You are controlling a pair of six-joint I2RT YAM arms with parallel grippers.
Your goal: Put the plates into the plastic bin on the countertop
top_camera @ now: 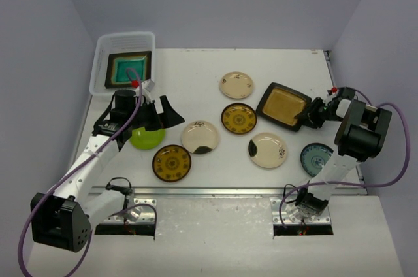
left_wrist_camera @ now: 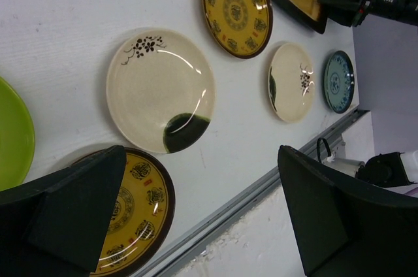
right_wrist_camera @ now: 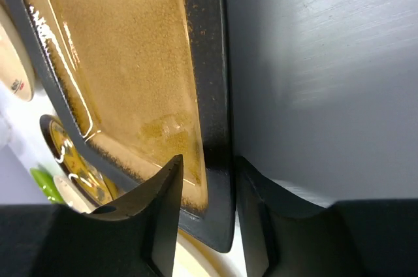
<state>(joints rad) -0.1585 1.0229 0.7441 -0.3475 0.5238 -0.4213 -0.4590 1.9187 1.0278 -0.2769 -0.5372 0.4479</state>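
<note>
1. The right gripper (right_wrist_camera: 209, 162) has its jaws nearly closed over the dark rim of the mustard square plate (right_wrist_camera: 130, 61). One finger is on the glazed inside and the other on the outer side. We read this as an edge pinch, since a flat plate offers no other hold.
2. That plate is well apart from the bin (top_camera: 99, 61), across the table (top_camera: 196, 68) on the right arm's side. It is not clear of the surface yet.
3. The left gripper (left_wrist_camera: 201, 159) is spread wide and holds nothing. It hovers just on the near side of the bin, over the lime plate (top_camera: 145, 138) and the cream plate with a dark smear (left_wrist_camera: 160, 97). We think it is open to be ready for a nearby plate.
4. The bin holds the teal square plate (top_camera: 127, 68), which lies flat and fills most of the floor. We judge the mustard plate must go in squarely on top of it.
5. Loose plates, going outward from the bin:
   - two brown-yellow plates (top_camera: 172, 162) (top_camera: 238, 118)
   - two more cream plates (top_camera: 236, 84) (top_camera: 268, 149)
   - the blue plate (top_camera: 315, 157), farthest from the bin
6. We judge the task is at an early stage, with one plate in and eight out.
7. The main risk we see is the thin rim grip slipping on the long carry to the bin.
</note>
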